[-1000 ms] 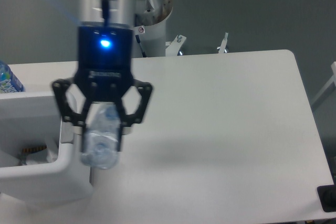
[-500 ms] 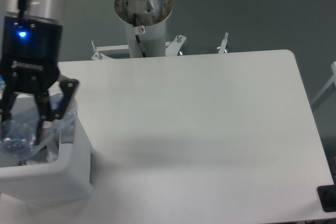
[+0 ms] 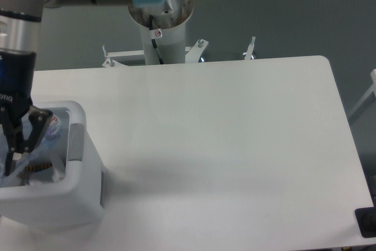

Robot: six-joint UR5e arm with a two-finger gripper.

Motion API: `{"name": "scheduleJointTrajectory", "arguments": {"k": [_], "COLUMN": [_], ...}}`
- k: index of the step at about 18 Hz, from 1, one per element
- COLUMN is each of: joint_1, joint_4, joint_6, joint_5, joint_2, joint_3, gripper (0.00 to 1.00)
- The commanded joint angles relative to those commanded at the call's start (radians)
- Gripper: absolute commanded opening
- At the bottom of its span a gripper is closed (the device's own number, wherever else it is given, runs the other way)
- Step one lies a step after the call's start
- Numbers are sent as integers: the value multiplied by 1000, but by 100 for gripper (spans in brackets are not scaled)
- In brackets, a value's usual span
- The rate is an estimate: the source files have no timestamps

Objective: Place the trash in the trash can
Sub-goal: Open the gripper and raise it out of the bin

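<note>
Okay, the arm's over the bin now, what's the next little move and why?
Probably open the jaws and let go. The gripper hangs over the trash can opening at the table's left end, with what looks like the clear bottle among its fingers, so a release should drop it inside.

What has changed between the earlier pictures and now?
The gripper carried the crushed bottle leftward from above the table to over the trash can, and now hangs above its opening. Whether the fingers have let go cannot be told. The trash can and table stayed put.
</note>
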Motion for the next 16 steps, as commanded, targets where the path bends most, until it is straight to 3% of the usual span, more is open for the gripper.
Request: {"name": "scheduleJointTrajectory", "arguments": {"k": [6,12,16], "joint_1": [5,89,156], "joint_4": [-3,-9,-15], "joint_6": [0,43,164], "joint_5": [11,336,434], "joint_2": [11,11,21], "joint_3": [-11,-24,-103], "gripper": [100,100,100]}}
